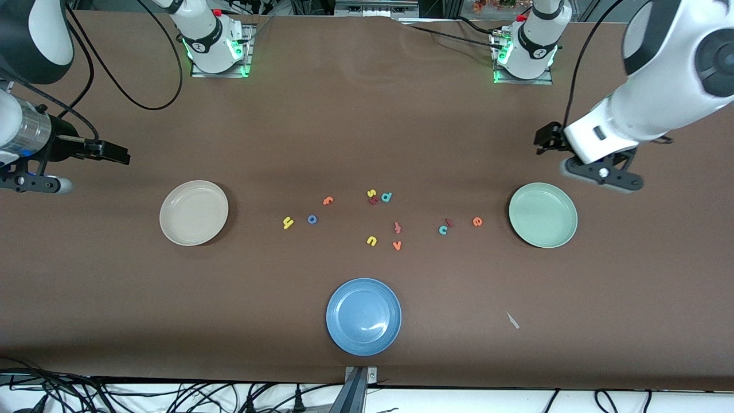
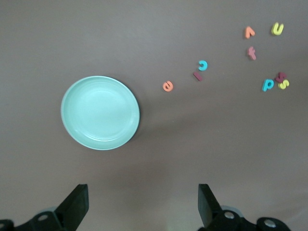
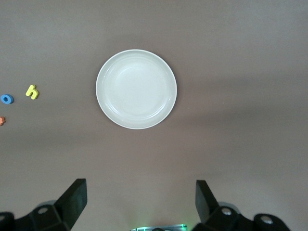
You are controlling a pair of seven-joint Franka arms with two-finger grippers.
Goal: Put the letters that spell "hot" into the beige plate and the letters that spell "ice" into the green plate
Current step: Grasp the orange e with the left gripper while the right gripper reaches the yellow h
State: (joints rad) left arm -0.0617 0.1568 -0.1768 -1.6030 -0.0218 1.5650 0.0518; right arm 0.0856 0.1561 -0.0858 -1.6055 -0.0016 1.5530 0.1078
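I saw both hands wide and empty: my left hand [image 2: 143, 207] above the surface near the green plate [image 1: 543, 215], my right hand [image 3: 140, 204] near the beige plate [image 1: 194, 213].

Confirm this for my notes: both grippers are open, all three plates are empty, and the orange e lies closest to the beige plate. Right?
Not quite. The orange e lies closest to the green plate, not the beige plate; the front view shows it. The rest stands.

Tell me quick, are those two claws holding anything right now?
Left gripper: open, holding nothing, up over the table by the green plate.
Right gripper: open, holding nothing, up by the beige plate.
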